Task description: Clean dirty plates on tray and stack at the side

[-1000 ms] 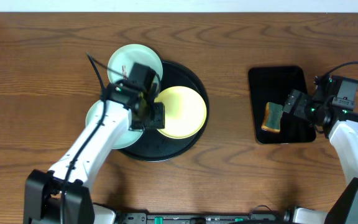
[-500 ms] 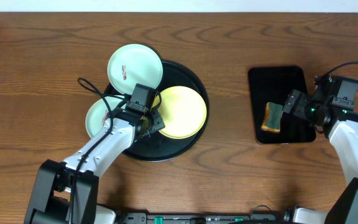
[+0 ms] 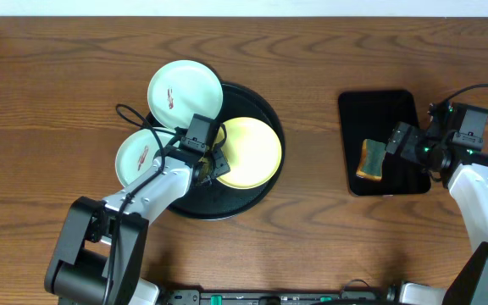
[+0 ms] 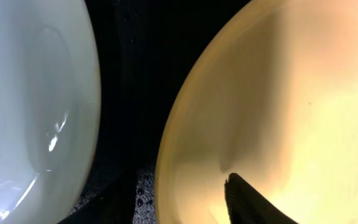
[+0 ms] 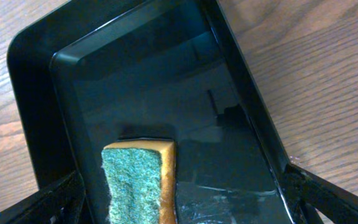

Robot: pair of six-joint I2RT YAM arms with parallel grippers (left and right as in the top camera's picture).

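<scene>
The round black tray (image 3: 259, 105) holds a pale yellow plate (image 3: 251, 152). A mint-green plate (image 3: 185, 87) with a red smear overlaps the tray's far left rim. A second smeared mint plate (image 3: 141, 158) overlaps its left rim. My left gripper (image 3: 213, 165) is low at the yellow plate's left edge. In the left wrist view the left gripper (image 4: 173, 202) is open astride the yellow plate's (image 4: 278, 106) rim, one finger (image 4: 247, 202) over the plate, with the mint plate (image 4: 30, 93) and tray (image 4: 129, 93) beside it. My right gripper (image 3: 396, 146) is open.
A rectangular black tray (image 3: 379, 106) at the right holds a green-and-yellow sponge (image 3: 371, 158). In the right wrist view the sponge (image 5: 135, 180) lies just ahead of the open right gripper (image 5: 182, 190), inside that tray (image 5: 166, 81). Bare wooden table surrounds both trays.
My left arm has swung toward the table's front and dropped its gripper to the yellow plate's left rim, uncovering the left mint plate. The right arm has not moved.
</scene>
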